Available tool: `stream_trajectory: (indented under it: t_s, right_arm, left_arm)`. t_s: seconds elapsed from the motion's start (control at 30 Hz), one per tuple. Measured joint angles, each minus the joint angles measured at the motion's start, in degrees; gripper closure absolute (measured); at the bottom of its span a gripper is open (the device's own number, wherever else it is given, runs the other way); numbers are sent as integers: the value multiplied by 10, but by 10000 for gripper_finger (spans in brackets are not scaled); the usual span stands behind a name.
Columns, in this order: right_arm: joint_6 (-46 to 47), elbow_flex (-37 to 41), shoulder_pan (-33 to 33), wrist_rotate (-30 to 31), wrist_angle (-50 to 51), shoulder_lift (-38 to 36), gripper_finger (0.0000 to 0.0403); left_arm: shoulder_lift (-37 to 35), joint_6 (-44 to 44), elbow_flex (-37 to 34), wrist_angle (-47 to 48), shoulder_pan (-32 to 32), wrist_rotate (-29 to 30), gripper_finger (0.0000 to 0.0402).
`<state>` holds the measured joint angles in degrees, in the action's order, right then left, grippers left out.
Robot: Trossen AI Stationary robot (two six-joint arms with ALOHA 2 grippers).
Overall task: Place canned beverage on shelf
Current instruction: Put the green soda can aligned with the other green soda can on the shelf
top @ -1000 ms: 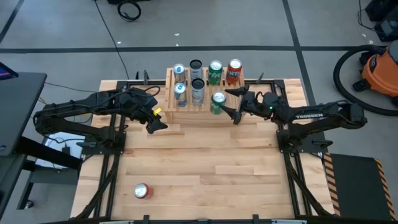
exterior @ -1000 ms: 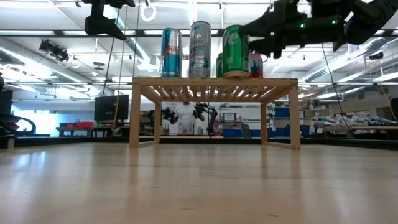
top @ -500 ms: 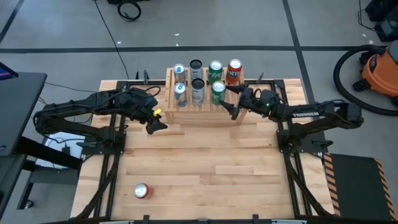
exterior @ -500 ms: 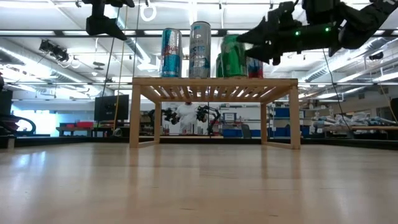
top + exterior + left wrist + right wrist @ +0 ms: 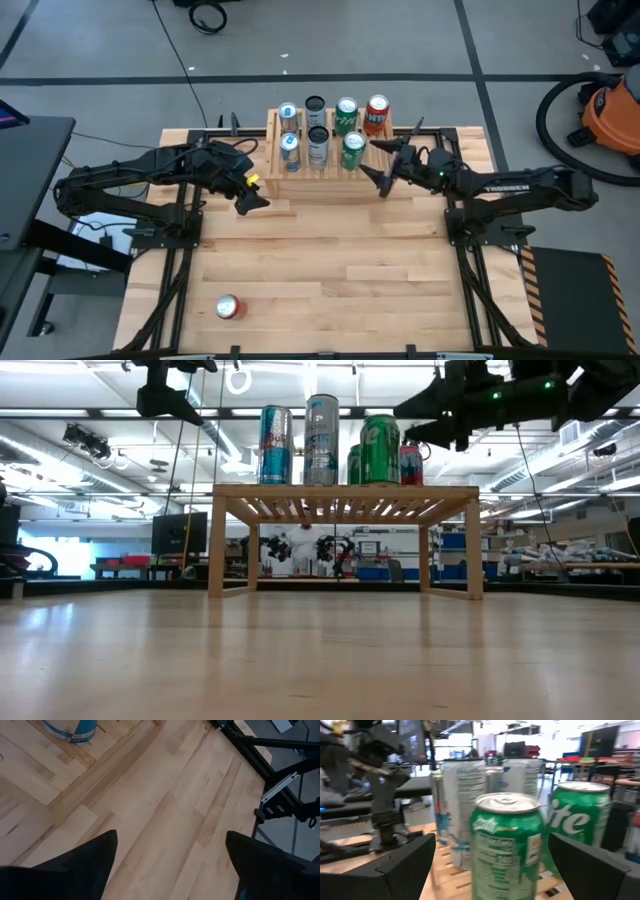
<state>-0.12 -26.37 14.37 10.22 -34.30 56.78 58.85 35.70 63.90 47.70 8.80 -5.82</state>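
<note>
Seven cans point(image 5: 352, 150) on shelf point(image 5: 275, 178)

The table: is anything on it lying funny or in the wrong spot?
Yes. One red and silver can stands upright near the front of the light-wood table, far from the others. Seven cans stand upright on the low slatted wooden shelf at the back. Nothing looks spilled or broken.
</note>
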Motion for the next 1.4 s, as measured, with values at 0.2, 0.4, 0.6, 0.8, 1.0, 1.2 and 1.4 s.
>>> stream_trajectory:
  t_s: [0.2,0.4,0.6,0.8,1.0,1.2,1.4]
  right_arm:
    - [24,0,-16,7,-7,-13,6]
    - [27,0,-26,-96,-22,-14,6]
    - [54,0,-38,-133,-29,-14,6]
    - [7,0,-103,47,-6,-7,6]
    - [-14,0,-146,258,-9,17,6]
    - [-1,0,-147,296,-43,65,7]
    - [-19,-18,-146,322,-98,122,7]
  left_arm:
    - [0,0,0,0,0,2,28]
    - [0,-2,0,0,0,2,28]
    - [0,-4,0,2,0,2,28]
    - [0,-1,0,2,0,2,28]
    - [0,11,0,2,0,2,28]
    - [0,10,0,2,0,2,28]
    - [0,10,0,2,0,2,28]
